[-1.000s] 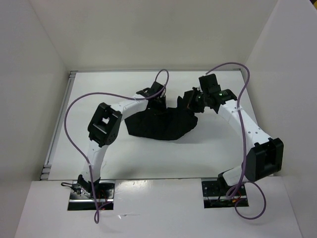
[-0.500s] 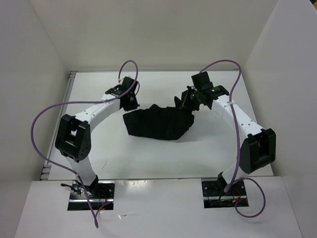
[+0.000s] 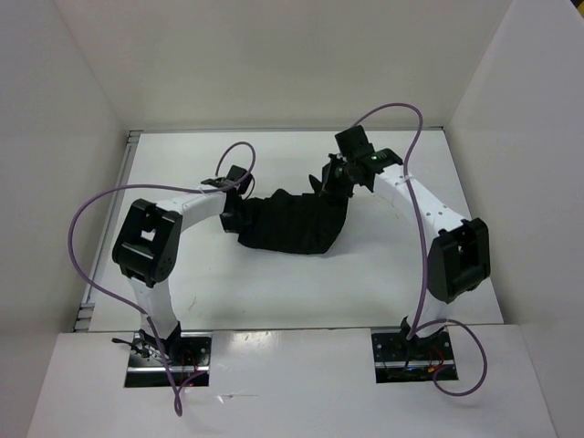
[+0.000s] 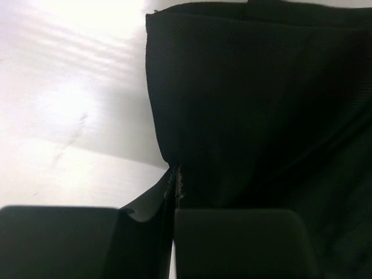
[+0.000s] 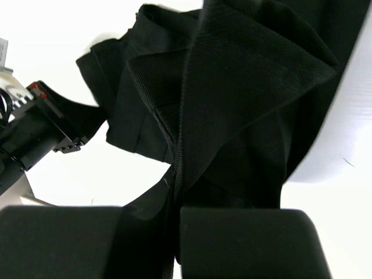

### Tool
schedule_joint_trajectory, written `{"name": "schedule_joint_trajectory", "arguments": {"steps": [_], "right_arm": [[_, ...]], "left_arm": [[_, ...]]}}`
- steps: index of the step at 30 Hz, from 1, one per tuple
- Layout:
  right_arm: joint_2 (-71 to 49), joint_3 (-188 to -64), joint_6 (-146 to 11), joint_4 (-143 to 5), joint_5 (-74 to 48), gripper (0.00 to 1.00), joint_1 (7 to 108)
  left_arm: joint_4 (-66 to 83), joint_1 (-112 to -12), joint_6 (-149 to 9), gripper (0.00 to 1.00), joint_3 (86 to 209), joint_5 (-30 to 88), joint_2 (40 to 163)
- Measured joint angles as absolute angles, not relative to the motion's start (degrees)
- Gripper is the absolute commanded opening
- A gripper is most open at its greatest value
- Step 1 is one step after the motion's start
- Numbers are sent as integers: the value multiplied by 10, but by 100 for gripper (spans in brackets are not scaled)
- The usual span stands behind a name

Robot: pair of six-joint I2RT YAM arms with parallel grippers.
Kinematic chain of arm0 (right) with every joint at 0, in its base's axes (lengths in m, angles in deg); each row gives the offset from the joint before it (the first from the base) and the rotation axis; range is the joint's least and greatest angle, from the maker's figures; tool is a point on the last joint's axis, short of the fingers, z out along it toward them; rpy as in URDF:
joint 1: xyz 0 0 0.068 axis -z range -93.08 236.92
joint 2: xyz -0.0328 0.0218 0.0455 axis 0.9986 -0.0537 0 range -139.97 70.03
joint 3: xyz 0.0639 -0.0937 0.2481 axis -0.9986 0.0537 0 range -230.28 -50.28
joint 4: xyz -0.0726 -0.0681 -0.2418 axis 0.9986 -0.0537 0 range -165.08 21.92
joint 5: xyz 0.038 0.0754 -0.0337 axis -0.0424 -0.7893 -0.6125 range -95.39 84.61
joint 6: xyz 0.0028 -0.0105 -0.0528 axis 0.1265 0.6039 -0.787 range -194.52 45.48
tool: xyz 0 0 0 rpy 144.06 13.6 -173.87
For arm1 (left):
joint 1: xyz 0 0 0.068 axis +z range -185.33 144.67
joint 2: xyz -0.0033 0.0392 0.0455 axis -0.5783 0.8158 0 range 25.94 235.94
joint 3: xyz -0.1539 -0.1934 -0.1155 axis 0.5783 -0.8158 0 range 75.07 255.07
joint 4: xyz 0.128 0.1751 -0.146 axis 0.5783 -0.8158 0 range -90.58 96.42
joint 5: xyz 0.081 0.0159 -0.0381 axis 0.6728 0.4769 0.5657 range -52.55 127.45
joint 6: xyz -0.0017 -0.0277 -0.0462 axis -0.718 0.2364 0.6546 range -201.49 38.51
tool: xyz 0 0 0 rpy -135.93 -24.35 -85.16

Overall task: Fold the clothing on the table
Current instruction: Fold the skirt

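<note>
Fingers [image 4: 244,244] on your left gripper [image 3: 232,213] are pinched shut on the left end of the clothing [image 3: 294,224]. Those on your right gripper [image 3: 330,181] are shut on a bunched fold at its far right corner, which is raised well off the table [image 3: 274,287]. The clothing lies stretched between the two in the middle of the table, somewhat nearer the far edge than the near one, with its right part rumpled and doubled over. Expect it to handle as light, limp fabric: it will sag and drape wherever you don't hold it. The fine ribbing should give your grip some bite, so slipping looks unlikely, and nothing here is fragile. Your holds sit at opposite ends, which suits a fold. For a neat one you'd want each pinch on a true corner or the hem, and the right one appears to have gathered several layers, so it may drag extra fabric along.
</note>
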State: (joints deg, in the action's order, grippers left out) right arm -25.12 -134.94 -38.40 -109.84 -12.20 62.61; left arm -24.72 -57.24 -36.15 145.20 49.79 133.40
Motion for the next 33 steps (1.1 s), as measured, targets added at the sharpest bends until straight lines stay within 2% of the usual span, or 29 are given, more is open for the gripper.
{"name": "schedule_joint_trajectory", "arguments": {"steps": [8, 18, 19, 20, 21, 22, 26, 33], "right_arm": [[-345, -1417, -381, -1091, -120, 0, 577], [-506, -1549, -379, -1068, -128, 2, 494], [-516, -1552, -379, -1063, -134, 11, 491], [-524, -1554, -378, -1057, -140, 25, 487], [-531, -1554, -378, -1051, -148, 43, 484], [-536, -1554, -381, -1045, -159, 53, 482], [-537, -1552, -397, -1033, -173, 63, 486], [-428, -1517, -410, -986, -200, 66, 482]], "left_arm": [[-184, -578, -362, 1, 1482, 415, 1366], [-163, -579, -364, 1, 1481, 388, 1370], [-162, -579, -364, 1, 1481, 386, 1370], [-161, -579, -365, 1, 1481, 386, 1370], [-161, -579, -365, 1, 1481, 386, 1370], [-161, -579, -366, 1, 1481, 386, 1370], [-173, -568, -378, 3, 1484, 387, 1369], [-265, -522, -417, 8, 1536, 469, 1352]]}}
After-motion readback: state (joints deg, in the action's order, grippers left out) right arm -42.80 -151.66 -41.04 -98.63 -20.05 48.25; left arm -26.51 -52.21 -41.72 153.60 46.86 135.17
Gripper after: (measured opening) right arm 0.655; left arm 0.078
